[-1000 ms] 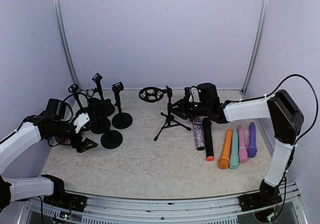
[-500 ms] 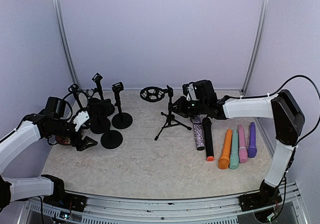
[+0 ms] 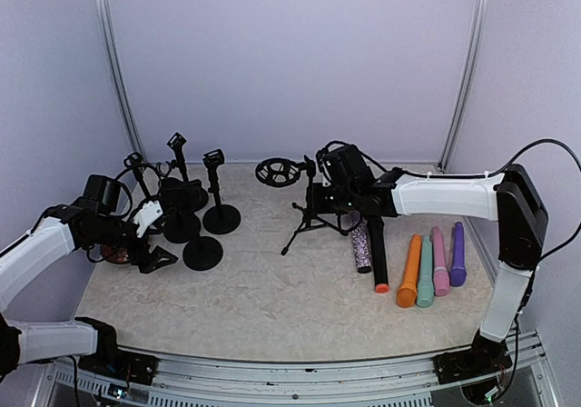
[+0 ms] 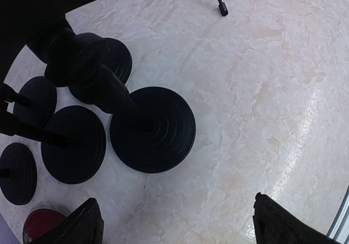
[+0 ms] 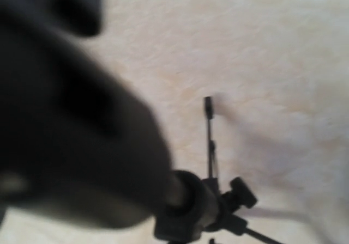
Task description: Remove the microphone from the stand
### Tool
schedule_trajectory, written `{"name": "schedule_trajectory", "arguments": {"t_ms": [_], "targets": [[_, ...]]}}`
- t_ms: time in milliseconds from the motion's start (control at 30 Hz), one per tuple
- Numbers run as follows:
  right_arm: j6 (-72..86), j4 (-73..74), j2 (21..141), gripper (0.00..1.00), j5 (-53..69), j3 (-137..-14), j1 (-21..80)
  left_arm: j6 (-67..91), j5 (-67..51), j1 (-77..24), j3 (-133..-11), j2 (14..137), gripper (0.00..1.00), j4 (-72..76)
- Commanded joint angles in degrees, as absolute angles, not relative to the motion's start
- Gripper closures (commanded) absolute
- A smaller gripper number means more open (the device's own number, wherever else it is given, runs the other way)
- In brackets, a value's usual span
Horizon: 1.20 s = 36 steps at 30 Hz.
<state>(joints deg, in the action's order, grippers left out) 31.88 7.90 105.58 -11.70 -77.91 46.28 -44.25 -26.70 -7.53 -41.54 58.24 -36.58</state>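
A black tripod stand [image 3: 309,214] stands mid-table, its clip at the top, and I see no microphone in it. My right gripper [image 3: 320,193] is right at the stand's upper post. In the right wrist view a big blurred dark shape fills the left, and the stand's hub [image 5: 203,211] and one leg [image 5: 208,129] show below it. I cannot tell how the jaws stand. Several microphones lie to the right: glitter [image 3: 360,243], black [image 3: 377,254], orange [image 3: 409,278]. My left gripper [image 3: 151,258] is open and empty by the round-base stands [image 4: 154,128].
Several black round-base stands [image 3: 201,251] cluster at the back left. A black round mount [image 3: 273,171] sticks out to the left from the tripod's top. Teal [image 3: 425,280], pink [image 3: 440,262] and purple [image 3: 457,254] microphones lie at the right. A red object [image 4: 39,223] lies by the left gripper.
My right gripper has turned at the tripod stand. The left arm has barely moved.
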Motion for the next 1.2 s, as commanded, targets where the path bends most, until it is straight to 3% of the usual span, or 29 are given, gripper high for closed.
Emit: {"name": "schedule_trajectory", "arguments": {"t_ms": [0,300,400,500,733,900,1000,1100,1167], "targets": [[25.3,10.9,105.9,0.90,-23.1,-77.4,48.4,-44.7,-27.2,-7.1,-43.2,58.4,0.07,-37.4],[19.6,4.9,102.1,0.46,-20.6,-77.1,49.0,-44.7,-27.1,-7.2,-43.5,58.0,0.07,-37.9],[19.8,4.2,100.2,0.35,-18.0,-76.8,48.4,-44.6,-27.1,-7.2,-43.4,57.8,0.07,-38.1],[22.1,2.4,97.3,0.33,-15.0,-74.0,47.5,-44.6,-27.1,-7.2,-43.3,57.7,0.08,-38.2],[31.9,-0.8,89.9,0.40,-8.4,-64.2,42.5,-44.3,-27.6,-7.1,-43.4,57.6,0.07,-38.5],[33.7,2.7,88.3,0.39,-8.0,-61.8,40.6,-43.1,-28.5,-7.0,-43.2,58.0,0.07,-38.9],[34.6,3.2,85.8,0.28,-8.2,-58.8,38.7,-43.3,-29.1,-4.3,-42.0,57.0,0.05,-38.4],[32.7,4.0,82.7,0.01,-12.4,-56.3,37.5,-43.2,-32.6,2.6,-40.0,55.6,0.01,-36.0],[30.2,5.2,80.7,0.00,-17.5,-55.3,37.3,-41.8,-35.2,8.6,-38.4,55.1,0.01,-32.8]]}}
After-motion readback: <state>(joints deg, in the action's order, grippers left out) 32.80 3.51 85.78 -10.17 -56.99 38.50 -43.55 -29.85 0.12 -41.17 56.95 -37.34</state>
